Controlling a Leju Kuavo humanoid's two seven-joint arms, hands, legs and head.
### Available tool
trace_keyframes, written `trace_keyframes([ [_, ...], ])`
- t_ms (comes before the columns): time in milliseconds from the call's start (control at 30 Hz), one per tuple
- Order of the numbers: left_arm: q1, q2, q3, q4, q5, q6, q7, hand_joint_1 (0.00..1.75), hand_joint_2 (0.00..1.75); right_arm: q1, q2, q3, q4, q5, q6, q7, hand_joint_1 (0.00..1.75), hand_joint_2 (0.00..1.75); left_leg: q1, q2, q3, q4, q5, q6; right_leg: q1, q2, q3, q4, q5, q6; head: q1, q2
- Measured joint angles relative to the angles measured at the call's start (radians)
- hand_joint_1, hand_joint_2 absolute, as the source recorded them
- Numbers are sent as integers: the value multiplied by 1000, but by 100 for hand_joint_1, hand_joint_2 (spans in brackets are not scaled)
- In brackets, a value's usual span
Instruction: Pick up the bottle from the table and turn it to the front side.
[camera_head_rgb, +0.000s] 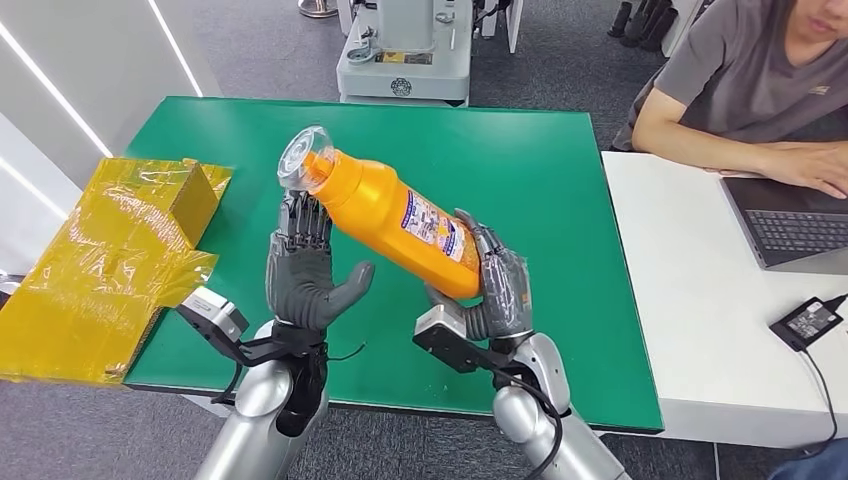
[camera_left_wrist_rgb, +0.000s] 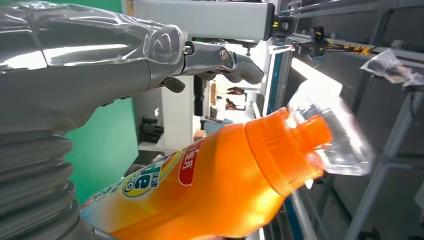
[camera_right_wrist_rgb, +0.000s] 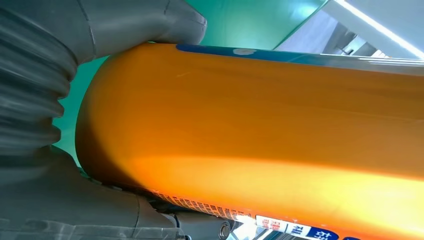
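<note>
Left hand (camera_head_rgb: 300, 275) spread, right hand (camera_head_rgb: 495, 285) clasped.

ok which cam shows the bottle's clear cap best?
Left wrist view: the clear cap sits close up over the orange neck of the bottle. Head view shows the cap whole but small, just above the left hand. Right wrist view has the bottle's orange body, held by the right hand.

I've got a green table (camera_head_rgb: 560, 190) in front of me, with a crinkly yellow wrapped box (camera_head_rgb: 110, 260) hanging off its left edge.
</note>
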Motion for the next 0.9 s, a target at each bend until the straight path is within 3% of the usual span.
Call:
trace_keyframes([
  [267, -15, 0, 0, 33, -1, -4, 7, 0, 175, 4, 3, 7, -4, 2, 20, -5, 175, 175, 0, 0, 0, 0, 0, 0, 0, 0, 0, 0, 0, 0, 0, 0],
  [567, -22, 0, 7, 43, -11, -32, 10, 0, 175, -10, 6, 35, 13, 23, 145, -25, 175, 175, 0, 0, 0, 0, 0, 0, 0, 0, 0, 0, 0, 0, 0, 0],
  [900, -15, 0, 39, 44, -27, -40, 11, 0, 175, -59, 7, 46, 65, 45, 297, 25, 175, 175, 0, 0, 0, 0, 0, 0, 0, 0, 0, 0, 0, 0, 0, 0],
])
